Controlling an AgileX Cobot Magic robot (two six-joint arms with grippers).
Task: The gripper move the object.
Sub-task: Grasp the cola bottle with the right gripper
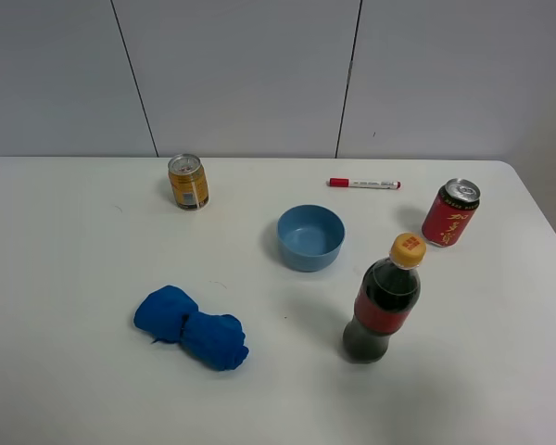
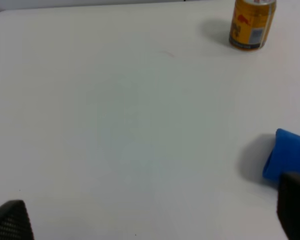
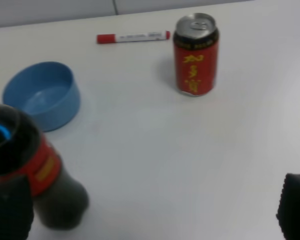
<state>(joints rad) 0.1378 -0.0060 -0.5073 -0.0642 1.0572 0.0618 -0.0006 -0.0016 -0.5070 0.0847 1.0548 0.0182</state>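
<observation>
The cola bottle (image 1: 385,301) stands upright on the white table (image 1: 65,241), front right, with a red label and a yellow-orange cap. No arm shows in the exterior high view. In the right wrist view the bottle (image 3: 25,170) stands next to one fingertip (image 3: 7,207) of my right gripper (image 3: 152,210), which is open and empty, with the bottle outside the gap. My left gripper (image 2: 150,215) is open and empty over bare table, with only its fingertips (image 2: 10,222) in view.
A blue bowl (image 1: 310,237) sits just behind the bottle. A red can (image 1: 450,213) and a red-capped marker (image 1: 364,184) are at the back right. An orange-yellow can (image 1: 187,182) is at the back left, and a blue cloth (image 1: 191,326) at the front left.
</observation>
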